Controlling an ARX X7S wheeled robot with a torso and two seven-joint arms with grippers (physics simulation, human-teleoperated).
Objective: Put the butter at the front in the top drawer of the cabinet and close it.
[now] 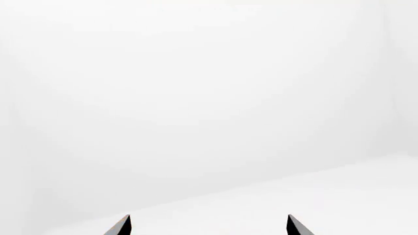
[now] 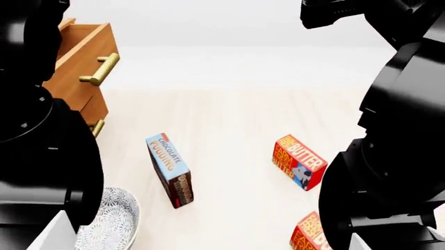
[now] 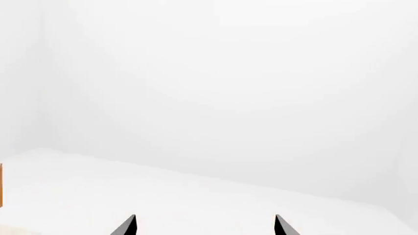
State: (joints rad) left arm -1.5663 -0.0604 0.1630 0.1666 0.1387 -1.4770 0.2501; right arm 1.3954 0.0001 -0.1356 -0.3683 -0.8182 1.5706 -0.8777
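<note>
Two red butter cartons lie on the pale wooden floor in the head view. One butter carton (image 2: 299,162) lies right of centre. The other butter carton (image 2: 309,232) is nearer to me at the bottom edge, partly hidden by my right arm. The cabinet (image 2: 90,107) stands at the far left. Its top drawer (image 2: 80,49) with a brass handle (image 2: 101,70) is pulled out. My left gripper (image 1: 209,226) and right gripper (image 3: 204,226) are open and empty. Both face a white wall, away from the cartons.
A blue chocolate pudding box (image 2: 170,169) lies on the floor left of the butter. A patterned plate (image 2: 111,221) sits at the bottom left. My black arms (image 2: 41,146) fill both sides of the head view. A sliver of orange wood (image 3: 1,186) shows in the right wrist view.
</note>
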